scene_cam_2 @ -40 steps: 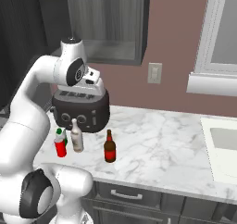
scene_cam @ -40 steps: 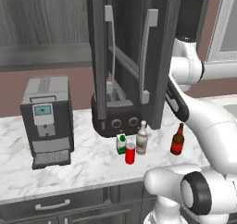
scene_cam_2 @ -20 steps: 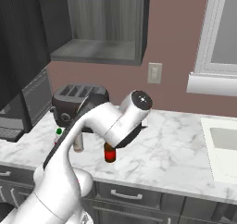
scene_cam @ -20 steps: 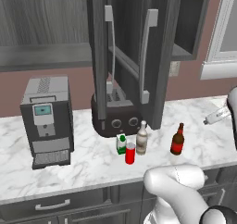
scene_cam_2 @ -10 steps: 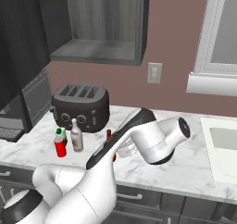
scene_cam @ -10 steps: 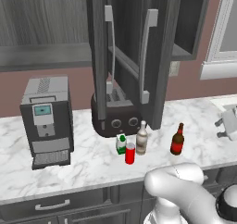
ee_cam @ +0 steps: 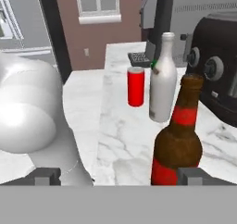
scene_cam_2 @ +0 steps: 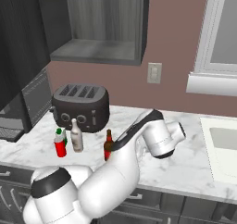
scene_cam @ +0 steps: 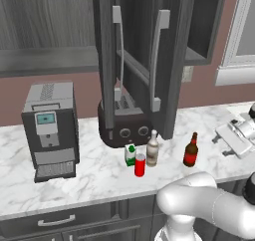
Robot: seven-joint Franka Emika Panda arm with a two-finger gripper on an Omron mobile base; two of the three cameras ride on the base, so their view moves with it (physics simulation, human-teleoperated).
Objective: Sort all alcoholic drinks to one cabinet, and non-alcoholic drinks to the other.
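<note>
Cabinet [scene_cam: 172, 60] open; beer bottle [ee_cam: 178, 135] on counter [ee_cam: 120, 135].

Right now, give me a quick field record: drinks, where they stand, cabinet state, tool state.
alcoholic: beer bottle, pale tan bottle, both upright on the counter
non-alcoholic: red can, green-and-white carton, upright on the counter
grouping: three stand close together in front of the toaster, beer bottle apart to the right
cabinet: door stands open above the toaster
tool: open, holding nothing, beer bottle nearest it
sorted so far: none
</note>
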